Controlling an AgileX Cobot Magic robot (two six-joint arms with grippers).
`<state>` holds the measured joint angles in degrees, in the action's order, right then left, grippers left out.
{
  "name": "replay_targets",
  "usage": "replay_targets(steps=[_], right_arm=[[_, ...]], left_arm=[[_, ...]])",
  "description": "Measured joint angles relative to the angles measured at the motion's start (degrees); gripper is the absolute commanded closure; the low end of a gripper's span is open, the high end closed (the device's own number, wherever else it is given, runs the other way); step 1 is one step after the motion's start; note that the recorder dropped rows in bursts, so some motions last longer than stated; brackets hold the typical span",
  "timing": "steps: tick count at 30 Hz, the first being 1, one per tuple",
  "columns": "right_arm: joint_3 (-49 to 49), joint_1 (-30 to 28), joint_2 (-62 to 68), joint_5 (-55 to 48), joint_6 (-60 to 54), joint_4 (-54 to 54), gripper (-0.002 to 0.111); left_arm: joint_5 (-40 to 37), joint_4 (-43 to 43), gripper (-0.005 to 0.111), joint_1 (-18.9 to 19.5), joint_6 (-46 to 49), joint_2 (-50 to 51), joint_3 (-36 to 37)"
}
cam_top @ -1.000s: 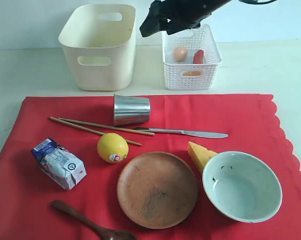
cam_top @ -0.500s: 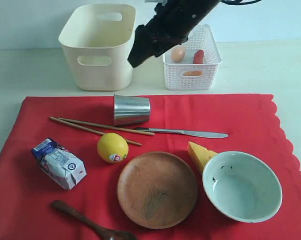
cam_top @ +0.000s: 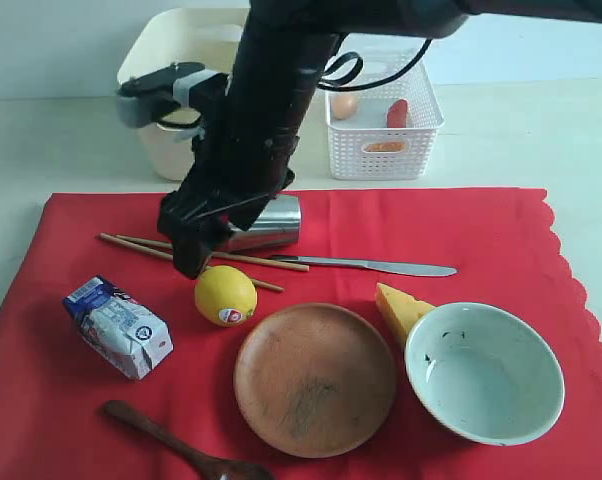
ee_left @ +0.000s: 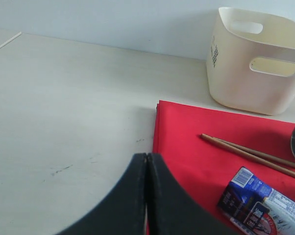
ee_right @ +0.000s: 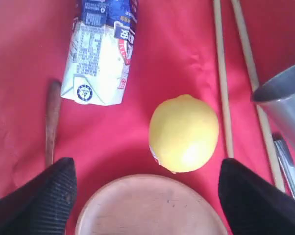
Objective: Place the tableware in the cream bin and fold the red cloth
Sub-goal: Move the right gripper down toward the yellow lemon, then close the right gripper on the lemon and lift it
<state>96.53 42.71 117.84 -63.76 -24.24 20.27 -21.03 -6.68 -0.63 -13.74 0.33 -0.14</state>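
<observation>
Left of centre, the right gripper [cam_top: 194,250], jaws spread wide and empty, is hovering over the lemon [cam_top: 225,295]. The steel tumbler [cam_top: 278,222] is sitting on the red cloth [cam_top: 461,230] below the cream bin [cam_top: 171,40]. The left gripper [ee_left: 146,166] is pressed closed, empty.

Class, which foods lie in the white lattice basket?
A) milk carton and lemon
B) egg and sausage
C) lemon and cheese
B: the egg and the red sausage show inside the white lattice basket; lemon and cheese lie on the red cloth.
</observation>
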Motion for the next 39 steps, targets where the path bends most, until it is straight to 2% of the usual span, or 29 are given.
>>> replay_targets(steps=[4, 14, 34, 37, 39], right_arm=[[-0.99, 3.64, 0.39, 2.80, 7.11, -7.26, 0.032], [-0.99, 3.84, 3.98, 8.10, 15.73, -10.15, 0.032], [-0.99, 3.84, 9.79, 9.82, 19.48, -12.58, 0.033], [-0.99, 3.84, 10.69, 9.92, 19.60, -11.88, 0.044], [-0.99, 3.84, 11.11, 9.92, 19.60, -11.21, 0.059]], left_arm=[[0.00, 0.00, 0.107, 0.00, 0.00, 0.00, 0.00], [0.00, 0.00, 0.107, 0.00, 0.00, 0.00, 0.00], [0.00, 0.00, 0.107, 0.00, 0.00, 0.00, 0.00], [0.00, 0.00, 0.107, 0.00, 0.00, 0.00, 0.00], [0.00, 0.00, 0.107, 0.00, 0.00, 0.00, 0.00]])
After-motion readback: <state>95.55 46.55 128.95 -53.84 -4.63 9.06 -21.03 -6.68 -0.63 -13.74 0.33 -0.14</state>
